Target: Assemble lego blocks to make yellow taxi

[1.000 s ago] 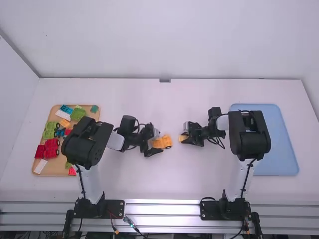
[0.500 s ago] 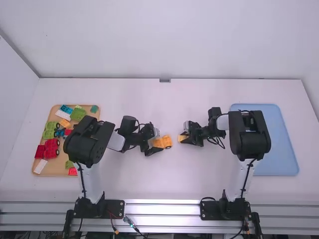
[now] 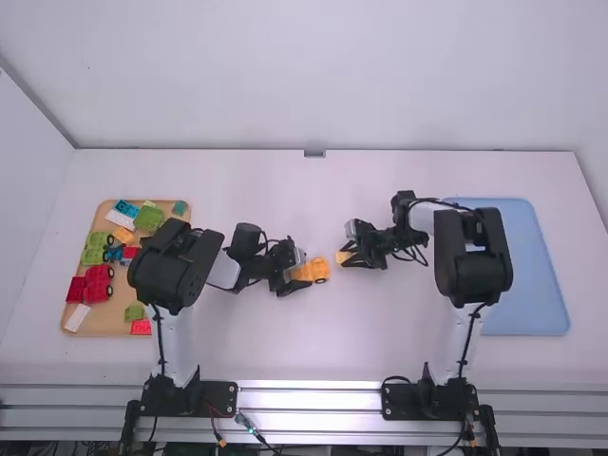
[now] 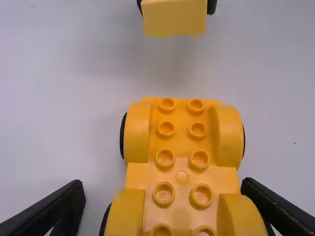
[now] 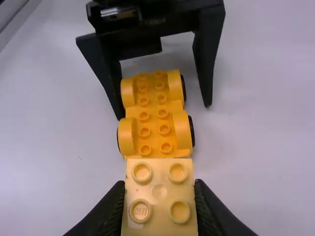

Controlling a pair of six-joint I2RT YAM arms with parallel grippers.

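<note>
At the near edge of the white surface, a metal rail is running across, with the bases of the left arm and right arm standing over it. Farther in, on the left, a tan tray is lying flat, holding a mix of pieces: a red block is sitting toward its near right corner, red vehicle pieces are resting farther up, and a large green block is sitting near the far end. A light blue tray is lying on the right, partly behind the right arm.

Around the middle, a yellow wheeled base is standing on the surface with its studs facing up. The left gripper is reaching around one end of it — its fingers are standing wide apart, one on each side, with a gap showing on at least one side. Across from it, the right gripper is pinching a small yellow block, its fingers closing against two opposite sides, the block's four studs facing up. That block is hanging above the surface beyond the base's other end — near it but apart. Past the surface's far edge, a pale wall is rising.
</note>
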